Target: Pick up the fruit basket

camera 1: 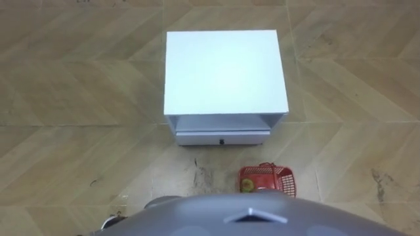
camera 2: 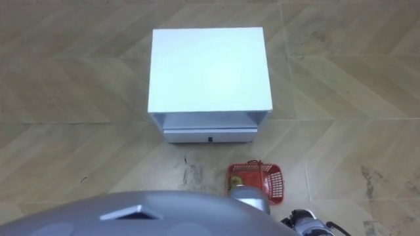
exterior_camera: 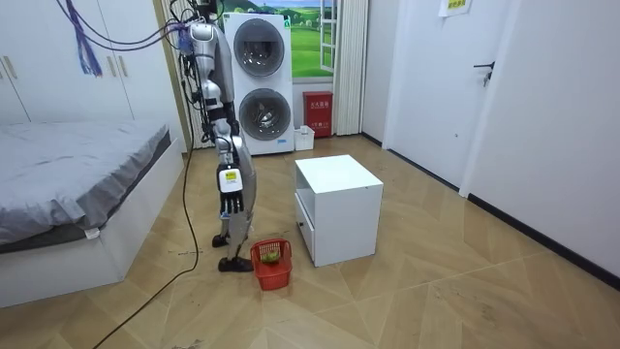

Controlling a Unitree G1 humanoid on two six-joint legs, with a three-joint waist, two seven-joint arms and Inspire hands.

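nearest item: fruit basket [camera 1: 270,180], red, sitting on the wood floor [camera 1: 79,85] just ahead of the robot's feet and off to its right. not lifted, nothing touching it. one yellow-green fruit [camera 1: 247,185] lay in its near-left corner. a thin red handle [camera 1: 266,166] showed along the far rim; i could not tell whether it stood up or lay flat.

room view: the robot stood upright beside the basket, facing the white cabinet. right robot hand [exterior_camera: 231,206] hung at its side, well above the basket. i could not tell from that view whether it was apart or together.

beyond the basket: white cabinet [camera 1: 223,72], bare top, drawer [camera 1: 222,137] low on the near face. the basket sat near the cabinet's front right corner but apart from it.

judgement: the step in hand was the reach, not yet begun. to do it well i would bend or squat first, since the basket sat low and close in. bring the right robot hand down over the handle, hook under its middle so the load hangs level, and close fully before rising. lift straight up, since a tilted basket could roll the fruit out. keep clear of the cabinet corner.
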